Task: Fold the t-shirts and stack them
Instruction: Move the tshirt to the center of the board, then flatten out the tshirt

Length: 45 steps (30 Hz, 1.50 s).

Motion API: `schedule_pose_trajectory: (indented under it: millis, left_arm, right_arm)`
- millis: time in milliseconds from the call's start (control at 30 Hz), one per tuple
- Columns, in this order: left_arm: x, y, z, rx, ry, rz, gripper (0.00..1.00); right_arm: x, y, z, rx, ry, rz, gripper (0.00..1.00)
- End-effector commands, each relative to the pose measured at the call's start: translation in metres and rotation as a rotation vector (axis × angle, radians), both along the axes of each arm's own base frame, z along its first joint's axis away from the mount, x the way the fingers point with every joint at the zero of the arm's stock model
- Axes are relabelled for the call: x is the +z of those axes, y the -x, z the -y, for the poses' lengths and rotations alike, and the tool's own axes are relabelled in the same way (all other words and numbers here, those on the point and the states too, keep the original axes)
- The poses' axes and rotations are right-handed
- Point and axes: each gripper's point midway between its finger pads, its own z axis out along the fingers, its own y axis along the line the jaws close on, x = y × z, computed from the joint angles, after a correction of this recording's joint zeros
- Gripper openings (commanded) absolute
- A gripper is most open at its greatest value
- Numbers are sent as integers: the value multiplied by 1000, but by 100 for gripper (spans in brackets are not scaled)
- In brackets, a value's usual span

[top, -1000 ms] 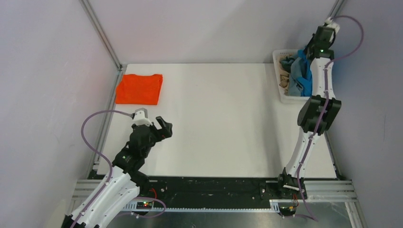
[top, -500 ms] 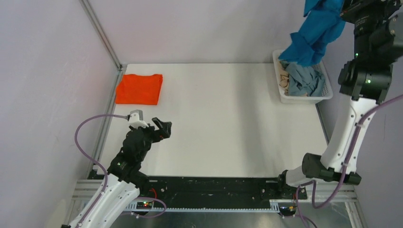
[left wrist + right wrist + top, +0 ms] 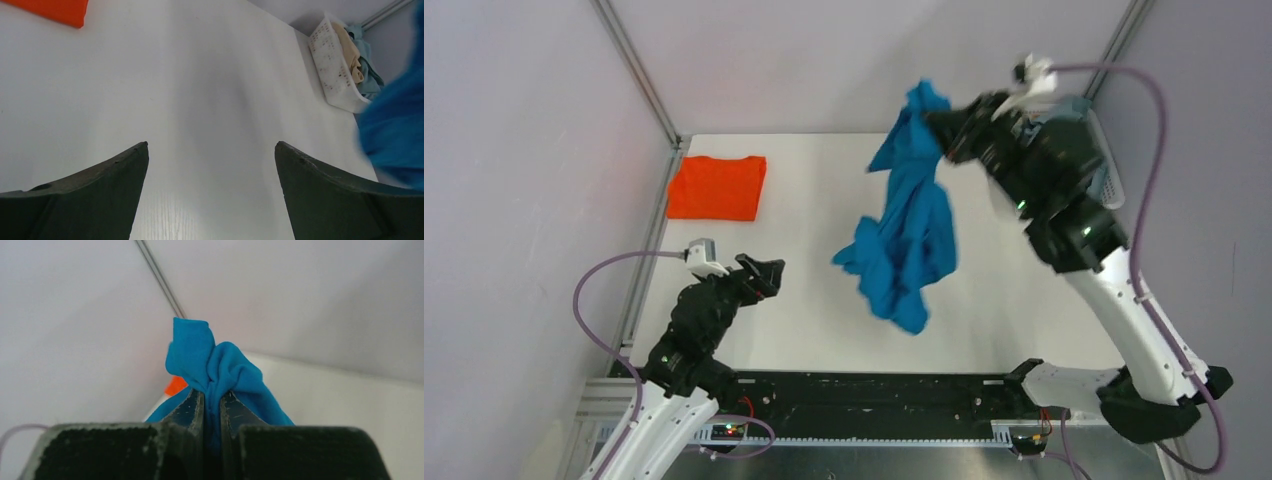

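Nearest, at the left gripper: fingers spread wide with nothing between them, held low above the white table. Straight ahead of those fingertips, only bare tabletop. Far ahead and off to their left, a folded orange t-shirt lying flat by the table's back corner. Far ahead to their right, a white basket with tan and pale blue cloth inside.

Farther out and higher, at the right gripper: fingers pressed nearly together, pinching a bunched fold of the blue t-shirt. Past the fingertips, a small knot of fabric poking out. Below them, the rest hanging loose and crumpled over the middle of the table. Cannot tell whether its lowest tip touches the surface.
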Motion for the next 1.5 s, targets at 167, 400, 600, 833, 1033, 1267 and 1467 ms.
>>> schedule_pose_trajectory:
  millis: [167,400,600,833,1033,1267,1467]
  left_arm:
    - [-14,5,7,-24,43,-69,100]
    - [-56,3,26,-85,17,-263,100]
    - [-69,-1,64,-218,-8,-356,100]
    - [-75,19,141,-494,-7,-353,100]
    - [-89,14,175,-534,-66,-406,99]
    - [-118,5,190,-519,-131,-492,71]
    - [-140,0,182,-466,-183,-529,36]
  right_arm:
    - [-253,-14,-21,-380,4,-447,0]
    - [-407,-27,38,-752,213,-793,47]
    - [-393,-6,111,-997,222,-784,99]
    - [-363,7,72,-447,284,-678,99]
    - [-370,35,28,-16,388,-591,99]
    - [-387,36,4,18,605,-519,96]
    - [-409,11,5,-149,786,-563,95]
